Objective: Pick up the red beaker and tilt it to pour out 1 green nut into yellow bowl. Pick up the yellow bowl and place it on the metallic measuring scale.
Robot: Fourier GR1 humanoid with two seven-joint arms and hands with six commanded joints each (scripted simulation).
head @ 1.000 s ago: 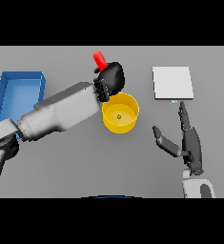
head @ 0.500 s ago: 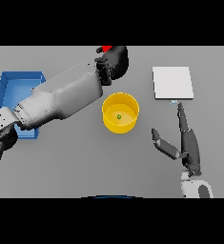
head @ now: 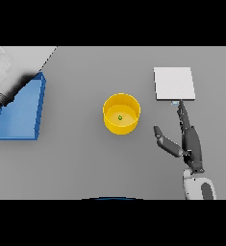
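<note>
Grey table (head: 76, 163), right hand (head: 190, 141) flat, fingers straight toward scale (head: 174, 83), yellow bowl (head: 121, 113) holding green nut (head: 119, 117).

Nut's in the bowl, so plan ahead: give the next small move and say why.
Probably bring the open right hand left to the yellow bowl and grasp its rim. The green nut already lies inside, the bowl stands left of the scale, and that hand is nearest.
</note>
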